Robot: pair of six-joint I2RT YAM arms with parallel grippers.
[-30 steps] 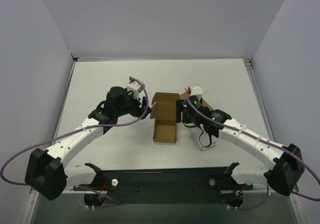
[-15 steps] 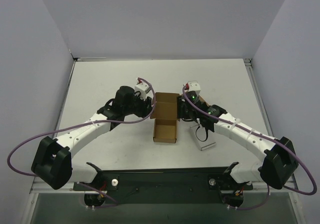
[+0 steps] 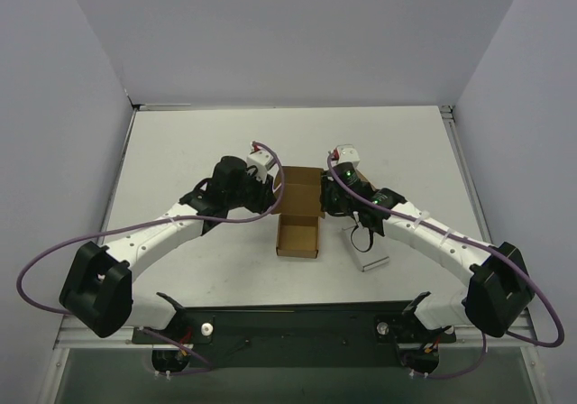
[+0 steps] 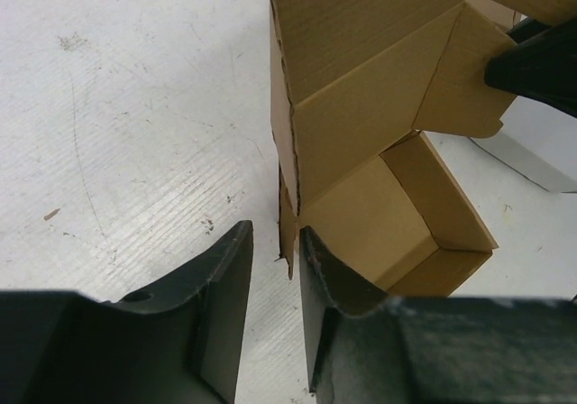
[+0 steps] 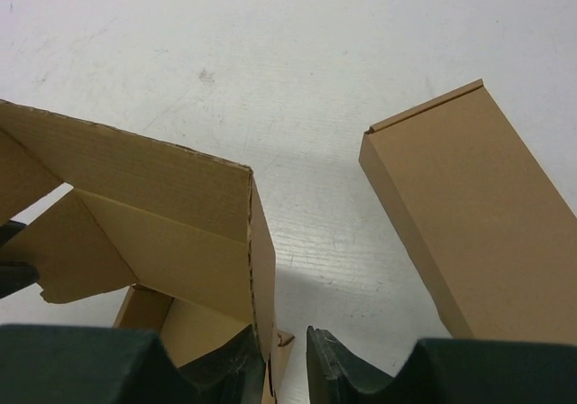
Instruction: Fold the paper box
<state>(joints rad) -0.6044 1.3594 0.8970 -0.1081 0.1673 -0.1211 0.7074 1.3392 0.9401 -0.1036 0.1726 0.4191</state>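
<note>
Brown kraft cardboard, plain on every face that we can see, makes up the one paper box (image 3: 298,215), which sits at the middle of the white counter (image 3: 198,142). Its shallow tray lies open on the near side, and its lid panel with side flaps stands raised at the far side. We count two grippers, one at each side of that raised part. The left gripper (image 4: 275,242) has its two dark fingers (image 4: 221,287) straddling the box's left-hand upright edge. The card sits in the slot close to one finger, with a strip of counter showing between it and the other, so the jaws stand narrowly apart and unclamped. The right gripper (image 5: 278,343) straddles the right-hand edge likewise, with card against one finger and a gap before the other, so it too is slightly open. We count one longer oblong brown carton (image 5: 478,233), equally plain, lying on the counter near the right gripper in the right wrist view. We also count one small white-grey slab (image 3: 374,261) beneath the right arm (image 3: 433,242), near the box but apart from it
</note>
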